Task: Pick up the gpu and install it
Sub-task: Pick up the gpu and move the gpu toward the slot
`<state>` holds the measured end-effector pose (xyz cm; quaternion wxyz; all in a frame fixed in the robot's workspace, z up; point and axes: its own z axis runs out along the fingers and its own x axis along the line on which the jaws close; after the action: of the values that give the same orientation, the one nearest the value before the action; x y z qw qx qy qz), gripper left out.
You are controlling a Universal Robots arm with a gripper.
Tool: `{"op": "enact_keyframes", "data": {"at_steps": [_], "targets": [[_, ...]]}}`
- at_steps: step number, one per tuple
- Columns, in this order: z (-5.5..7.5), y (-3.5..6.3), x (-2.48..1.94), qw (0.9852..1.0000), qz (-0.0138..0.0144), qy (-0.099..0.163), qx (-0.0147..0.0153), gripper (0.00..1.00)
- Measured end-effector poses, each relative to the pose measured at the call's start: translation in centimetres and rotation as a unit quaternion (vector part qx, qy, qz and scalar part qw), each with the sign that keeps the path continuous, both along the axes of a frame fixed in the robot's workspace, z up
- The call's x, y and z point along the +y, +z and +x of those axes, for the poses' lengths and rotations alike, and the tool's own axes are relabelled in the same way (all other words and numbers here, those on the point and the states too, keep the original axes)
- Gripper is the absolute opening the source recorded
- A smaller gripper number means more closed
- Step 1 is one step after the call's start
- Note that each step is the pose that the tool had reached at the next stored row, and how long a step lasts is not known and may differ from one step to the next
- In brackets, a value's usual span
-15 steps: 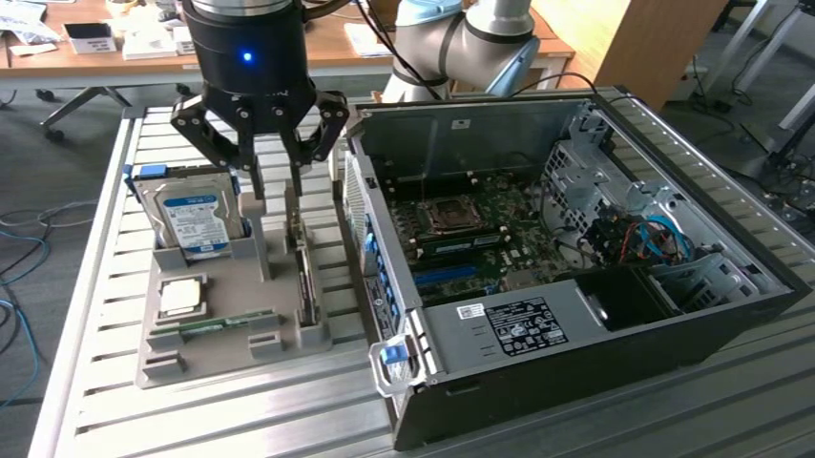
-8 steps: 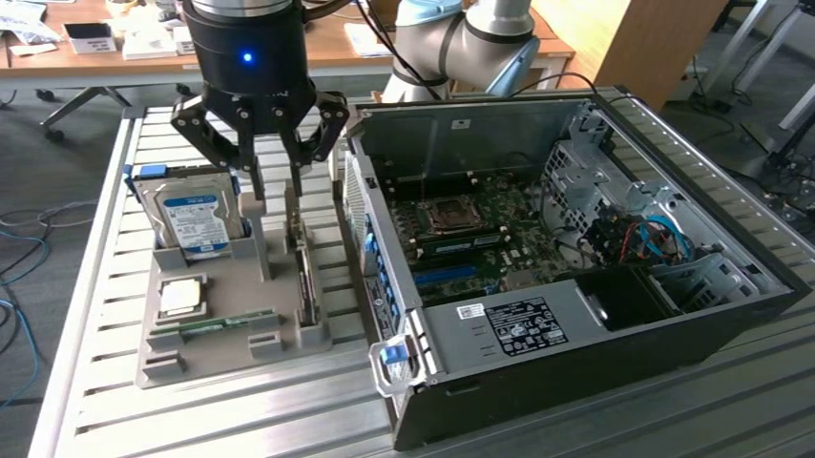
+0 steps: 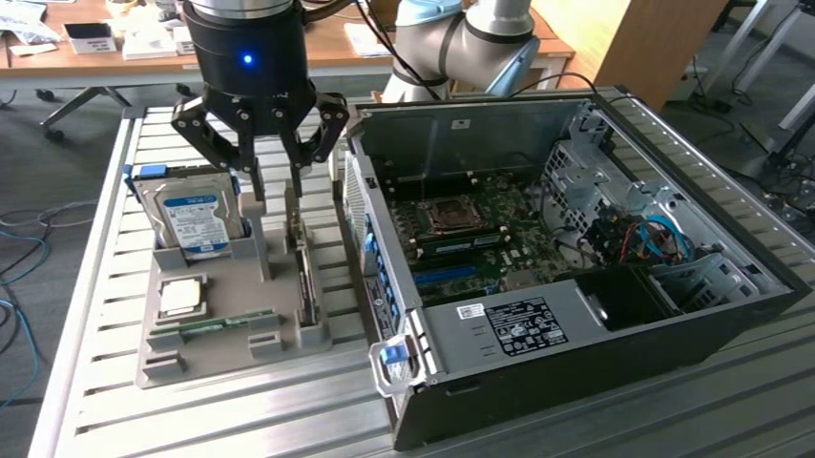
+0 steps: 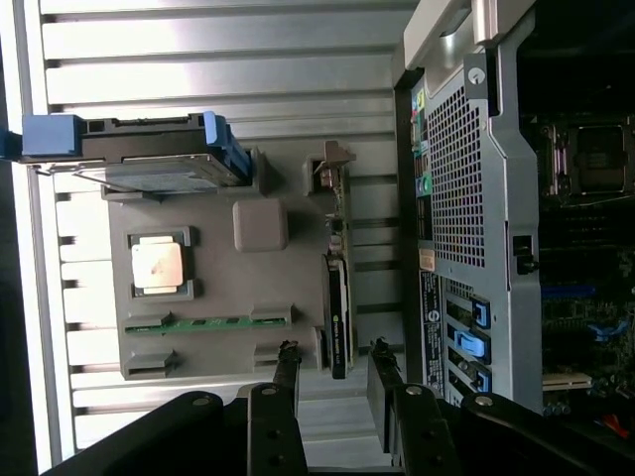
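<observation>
The black gripper (image 3: 274, 196) hangs with fingers apart and empty above the thin gpu (image 3: 305, 277). It stands on edge in the matte grey tray (image 3: 223, 358), left-centre. The wrist view adds the perforated steel case (image 4: 456, 178).

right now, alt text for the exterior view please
An open robot gripper hangs over a gpu standing on edge in a grey parts tray. An open computer case sits at the exterior view's right.
</observation>
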<state>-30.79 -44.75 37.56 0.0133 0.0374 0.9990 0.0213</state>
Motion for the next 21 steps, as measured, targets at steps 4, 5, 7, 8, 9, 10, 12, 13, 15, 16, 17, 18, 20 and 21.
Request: {"op": "enact_keyframes", "data": {"at_steps": [4, 5, 7, 8, 9, 10, 12, 13, 15, 16, 17, 18, 20, 21], "targets": [[0.0, 0.0, 0.0, 1.0, 0.0, 0.0, 0.0, 0.42], [0.0, 0.0, 0.0, 1.0, 0.0, 0.0, 0.0, 0.42], [0.0, 0.0, 0.0, 1.0, 0.0, 0.0, 0.0, 0.42], [0.0, 0.0, 0.0, 1.0, 0.0, 0.0, 0.0, 0.42], [0.0, -0.01, 0.0, 1.0, 0.0, 0.0, 0.0, 0.42], [0.0, -0.07, 0.0, 1.0, 0.0001, 0.0, -0.0001, 0.42], [0.0, -0.24, 0.0, 1.0, 0.0001, 0.0, -0.0001, 0.42], [0.0, -0.35, 0.0, 1.0, 0.0, 0.0, 0.0, 0.42], [0.0, -0.63, 0.0, 1.0, 0.0, 0.0, 0.0, 0.42], [0.0, -0.78, 0.0, 1.0, 0.0, 0.0, 0.0, 0.42], [0.0, -0.92, 0.0, 1.0, 0.0, 0.0, 0.0, 0.42], [0.0, -1.05, 0.0, 1.0, 0.0, 0.0, 0.0, 0.42], [0.0, -1.3, 0.0, 1.0, 0.0, 0.0, 0.0, 0.42], [0.0, -1.42, 0.0, 1.0, 0.0, 0.0, 0.0, 0.42]]}}
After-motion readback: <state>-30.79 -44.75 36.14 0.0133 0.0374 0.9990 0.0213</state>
